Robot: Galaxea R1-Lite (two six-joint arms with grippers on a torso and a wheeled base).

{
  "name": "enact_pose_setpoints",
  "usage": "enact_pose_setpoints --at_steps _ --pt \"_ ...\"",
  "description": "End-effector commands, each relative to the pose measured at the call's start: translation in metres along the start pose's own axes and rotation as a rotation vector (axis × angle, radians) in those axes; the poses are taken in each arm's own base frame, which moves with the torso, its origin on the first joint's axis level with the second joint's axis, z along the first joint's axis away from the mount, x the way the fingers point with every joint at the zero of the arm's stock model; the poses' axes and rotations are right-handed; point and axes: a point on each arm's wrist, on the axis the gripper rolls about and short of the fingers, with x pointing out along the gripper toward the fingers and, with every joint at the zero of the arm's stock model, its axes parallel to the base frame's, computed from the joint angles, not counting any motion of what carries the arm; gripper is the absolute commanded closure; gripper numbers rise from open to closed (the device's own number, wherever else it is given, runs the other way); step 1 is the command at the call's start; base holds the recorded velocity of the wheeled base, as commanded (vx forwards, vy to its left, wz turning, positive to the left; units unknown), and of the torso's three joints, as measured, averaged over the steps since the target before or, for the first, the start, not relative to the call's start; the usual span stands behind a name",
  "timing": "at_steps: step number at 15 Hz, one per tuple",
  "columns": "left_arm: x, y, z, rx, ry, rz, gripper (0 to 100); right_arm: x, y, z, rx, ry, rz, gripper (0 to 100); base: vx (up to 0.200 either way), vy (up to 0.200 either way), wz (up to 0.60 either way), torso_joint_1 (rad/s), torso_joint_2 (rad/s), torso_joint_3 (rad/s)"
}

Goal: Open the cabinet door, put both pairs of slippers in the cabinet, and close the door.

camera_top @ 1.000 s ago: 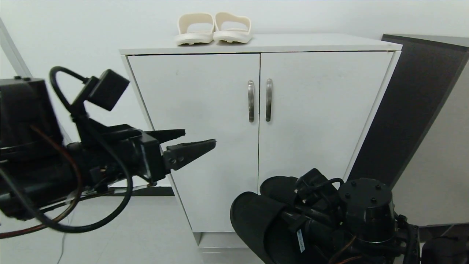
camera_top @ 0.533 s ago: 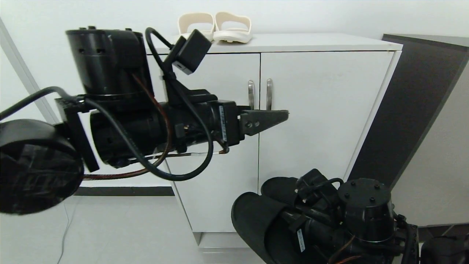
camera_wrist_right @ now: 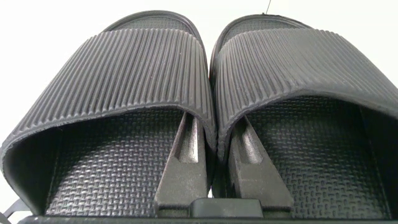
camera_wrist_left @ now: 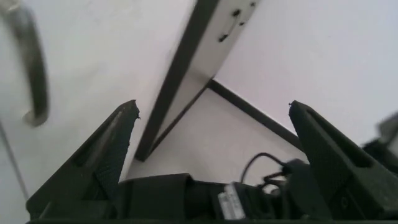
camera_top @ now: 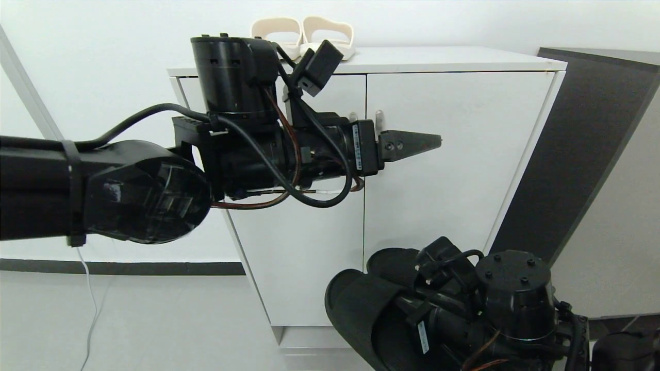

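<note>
- Straight ahead of the left gripper's [camera_top: 428, 141] jaws stands the white cabinet [camera_top: 464, 170], with both of its doors flat and closed. The first step, opening a door, is not done, and everything after it is left.
- Beyond the jaws, against the cabinet's far right flank, leans a dark panel [camera_top: 577, 154]. It looks likely to limit how wide the right door can swing.
- Level with the handles, the left gripper is spread wide, with nothing between its jaws. In the head view its tip lies over the right door, past the centre seam.
- Below the left jaws, in front of the cabinet's lower half, the right gripper [camera_wrist_right: 214, 155] pinches the black slippers [camera_top: 361, 309] together by their touching inner sides, one finger under each strap. This pair is picked up but not stowed.
- Above and behind the left jaws, on the cabinet top, sit the cream slippers [camera_top: 278, 26], side by side and untouched, partly hidden by the arm.
- Beside one left finger, outside the gap, hangs a metal door handle [camera_wrist_left: 31, 74]. The jaws likely need to shift sideways to straddle it before pulling.
- Well below the left arm, a thin cable [camera_top: 90, 309] trails across the floor, clear of the work.
</note>
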Motion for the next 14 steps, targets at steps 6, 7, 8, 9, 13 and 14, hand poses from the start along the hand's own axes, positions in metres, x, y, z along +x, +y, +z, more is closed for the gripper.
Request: enact_pose_setpoints --at_steps 6,7,8,9,13,14 --pt "0.003 0.009 0.004 0.003 -0.057 0.152 0 0.0 0.0 0.0 -0.004 -0.004 -0.007 100 0.0 0.0 0.0 0.0 0.0 0.0" --pt "0.005 0.01 0.006 0.006 -0.067 0.17 0 0.0 0.0 0.0 -0.004 -0.002 -0.007 100 0.0 0.0 0.0 0.0 0.0 0.0" --pt "0.007 0.012 0.008 0.011 -0.077 0.188 0 0.0 0.0 0.0 -0.005 -0.002 -0.007 100 0.0 0.0 0.0 0.0 0.0 0.0" --pt "0.009 0.013 0.008 0.013 -0.081 0.197 0 0.001 0.0 0.0 -0.005 -0.002 -0.007 100 0.0 0.0 0.0 0.0 0.0 0.0" --pt "0.016 0.018 0.01 0.011 -0.069 0.215 0 0.001 0.0 0.0 -0.006 -0.001 -0.007 100 0.0 0.0 0.0 0.0 0.0 0.0" --pt "0.02 0.02 0.01 0.018 -0.069 0.232 0 0.001 0.0 0.0 -0.006 -0.001 -0.007 100 0.0 0.0 0.0 0.0 0.0 0.0"
